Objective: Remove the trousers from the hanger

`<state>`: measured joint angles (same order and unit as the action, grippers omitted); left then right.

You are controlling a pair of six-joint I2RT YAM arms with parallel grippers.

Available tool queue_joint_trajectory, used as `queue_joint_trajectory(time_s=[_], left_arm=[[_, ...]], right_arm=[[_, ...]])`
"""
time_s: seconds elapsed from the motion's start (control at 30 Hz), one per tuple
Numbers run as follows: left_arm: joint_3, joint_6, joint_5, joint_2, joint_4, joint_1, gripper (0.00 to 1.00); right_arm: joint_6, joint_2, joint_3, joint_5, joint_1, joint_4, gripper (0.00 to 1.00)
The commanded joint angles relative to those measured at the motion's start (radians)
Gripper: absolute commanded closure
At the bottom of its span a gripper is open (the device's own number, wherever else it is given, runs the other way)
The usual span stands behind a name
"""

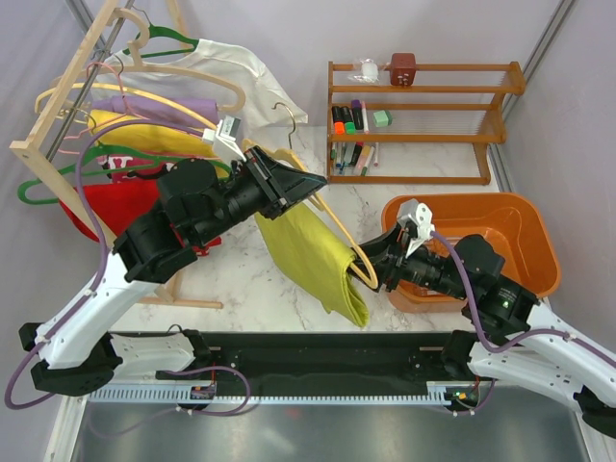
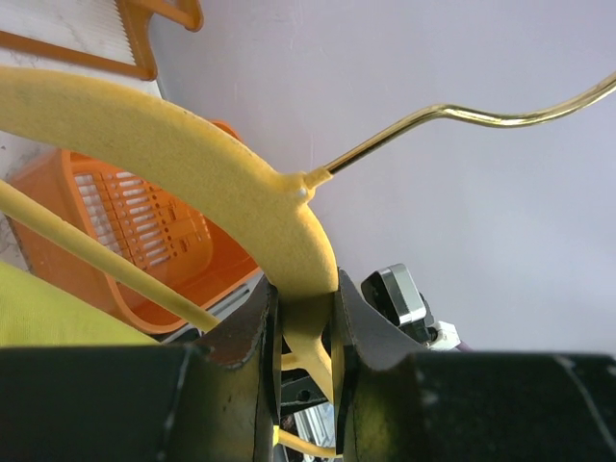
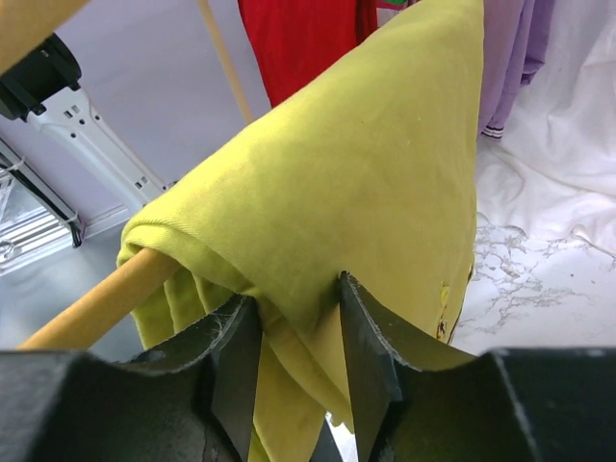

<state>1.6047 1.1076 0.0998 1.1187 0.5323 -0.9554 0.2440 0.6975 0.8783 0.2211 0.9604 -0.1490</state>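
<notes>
The lime-yellow trousers (image 1: pixel 313 255) hang folded over the lower bar of the pale yellow-orange hanger (image 1: pixel 330 210), held in the air above the marble table. My left gripper (image 1: pixel 306 183) is shut on the hanger just below its wire hook; in the left wrist view the hanger (image 2: pixel 192 154) runs down between the jaws of the left gripper (image 2: pixel 303 298). My right gripper (image 1: pixel 364 269) reaches in from the right at the low end of the bar. In the right wrist view the right gripper (image 3: pixel 296 303) is closing on a fold of the trousers (image 3: pixel 366 173) beside the bar (image 3: pixel 87 308).
An orange basket (image 1: pixel 520 241) stands right behind the right arm. A wooden clothes rack (image 1: pixel 58 125) at the back left carries a red garment (image 1: pixel 115 202), a white shirt (image 1: pixel 231 67) and other hangers. A wooden shelf (image 1: pixel 414 125) with small items stands at the back.
</notes>
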Motion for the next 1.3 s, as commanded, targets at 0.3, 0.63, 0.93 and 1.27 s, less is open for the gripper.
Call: queue_joint_trajectory(time_s=[0.3,0.63,0.93,1.27], left_arm=[[-0.011,0.083,-0.031,-0.037,-0.189,-0.005,0.98],[-0.155,0.09,0.011,-0.151,-0.169,-0.003,0.98],[-0.221,0.095,-0.002,-0.215,-0.108,-0.005,0.98],[-0.212,0.077,-0.075,-0.204,-0.107,-0.005,0.98]], right_arm=[[0.061,0.036,-0.019,-0.16,0.0,0.195,0.86],[0.06,-0.035,0.094,-0.353,0.001,-0.027,1.0],[0.067,-0.078,0.171,-0.379,0.0,-0.101,1.0],[0.029,-0.009,0.254,-0.276,0.0,-0.118,0.8]])
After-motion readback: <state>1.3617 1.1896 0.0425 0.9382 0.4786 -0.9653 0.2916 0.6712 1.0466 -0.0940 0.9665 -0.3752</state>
